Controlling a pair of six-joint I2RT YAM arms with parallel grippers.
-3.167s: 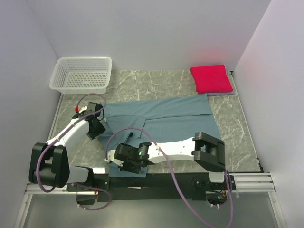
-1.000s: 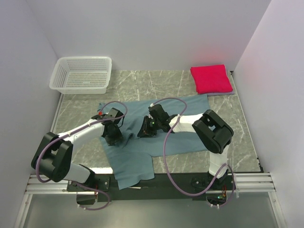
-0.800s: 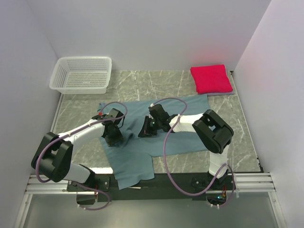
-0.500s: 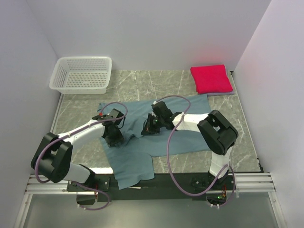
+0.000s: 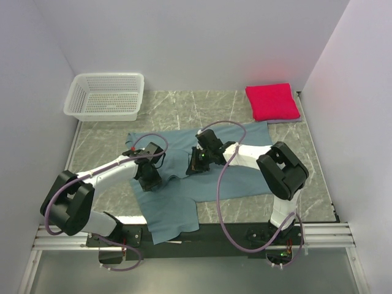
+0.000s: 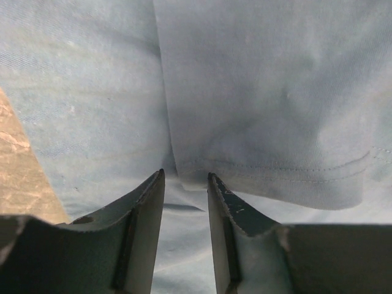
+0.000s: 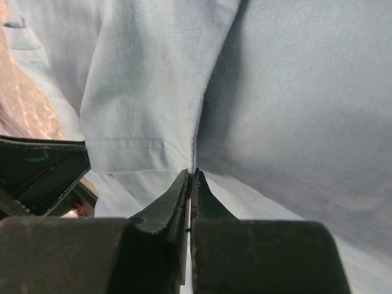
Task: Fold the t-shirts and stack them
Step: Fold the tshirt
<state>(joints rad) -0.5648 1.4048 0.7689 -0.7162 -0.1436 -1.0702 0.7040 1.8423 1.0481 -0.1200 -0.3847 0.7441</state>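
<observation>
- Here, the right gripper (image 7: 191, 174) is clenched on a folded edge of the teal-blue t-shirt (image 5: 245, 139), with cloth pinched between its closed tips.
- The left gripper (image 6: 184, 179) shows a narrow gap between its fingers. A stitched hem lies just ahead of the tips, and nothing is visibly pinched.
- Both grippers sit near each other over the shirt's middle, with cloth on every side. Bare marble-patterned table (image 5: 184, 107) lies beyond them toward the far wall.
- On the near side of the left gripper, a flap of the shirt hangs over the table's near edge.
- Well beyond and to the right of the right gripper, the crimson-pink t-shirt (image 5: 272, 101) lies folded in a neat rectangle on a pale lavender one (image 5: 285, 122), of which only an edge shows.
- A white mesh basket (image 5: 109, 76) stands well apart, beyond and left of the left gripper.
- The teal cloth is soft and matte, with double stitching along its hem.
</observation>
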